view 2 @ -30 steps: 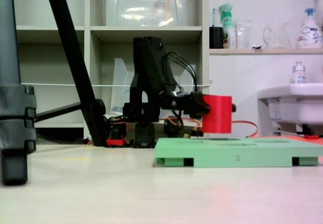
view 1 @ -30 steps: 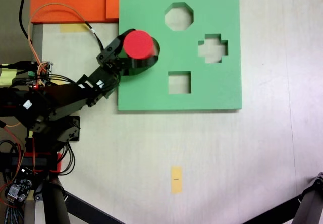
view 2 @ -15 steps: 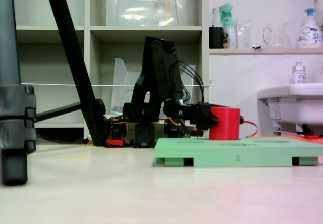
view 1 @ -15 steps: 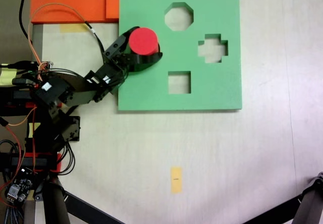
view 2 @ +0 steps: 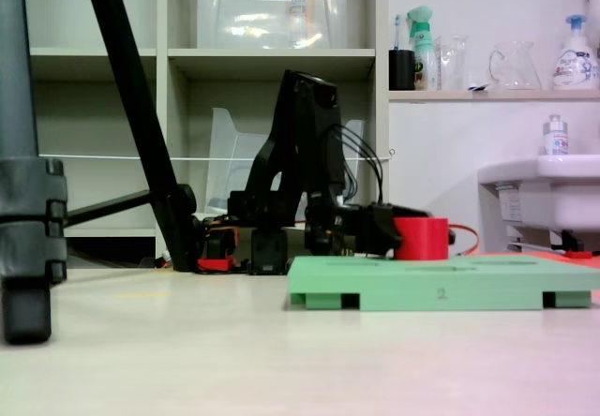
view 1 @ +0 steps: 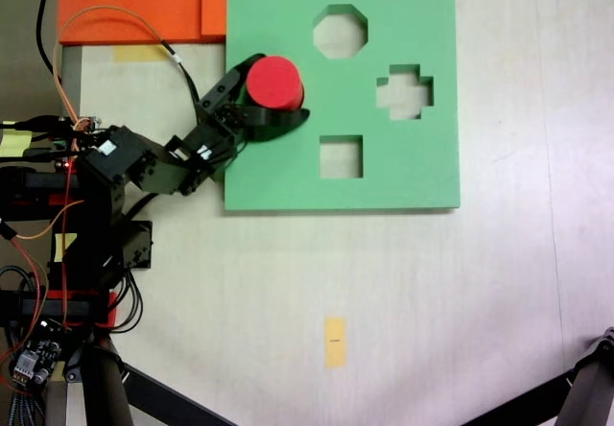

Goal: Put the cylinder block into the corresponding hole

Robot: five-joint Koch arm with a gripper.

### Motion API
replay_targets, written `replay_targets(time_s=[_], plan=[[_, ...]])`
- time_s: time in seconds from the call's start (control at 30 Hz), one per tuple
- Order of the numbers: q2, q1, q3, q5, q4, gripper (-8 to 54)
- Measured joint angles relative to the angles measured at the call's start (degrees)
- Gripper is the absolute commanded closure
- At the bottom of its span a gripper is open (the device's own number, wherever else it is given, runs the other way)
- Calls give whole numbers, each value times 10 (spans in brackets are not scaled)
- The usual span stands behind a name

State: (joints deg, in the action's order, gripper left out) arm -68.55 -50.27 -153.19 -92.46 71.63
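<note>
— Where do we see the cylinder block?
— Partly sunk into the green board, in the corresponding hole, near the board's left edge.
— And the fingers?
— We see them loosening around it.

The red cylinder and the green board both look like matt foam — soft, no glare. The gripper is glossy black plastic. At the board's 10 o'clock lie matt orange sheets — the table looks smooth and pale.
</note>
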Motion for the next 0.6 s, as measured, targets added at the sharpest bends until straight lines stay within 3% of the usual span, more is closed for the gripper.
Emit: replay_targets(time_s=[0.13, 0.27, 0.5, 0.6], plan=[[-21, -3, -39, 2, 4, -67], [-107, -4, -91, 3, 4, -65], [-477, 3, -97, 5, -218, -58], [-602, 42, -97, 68, -356, -10]])
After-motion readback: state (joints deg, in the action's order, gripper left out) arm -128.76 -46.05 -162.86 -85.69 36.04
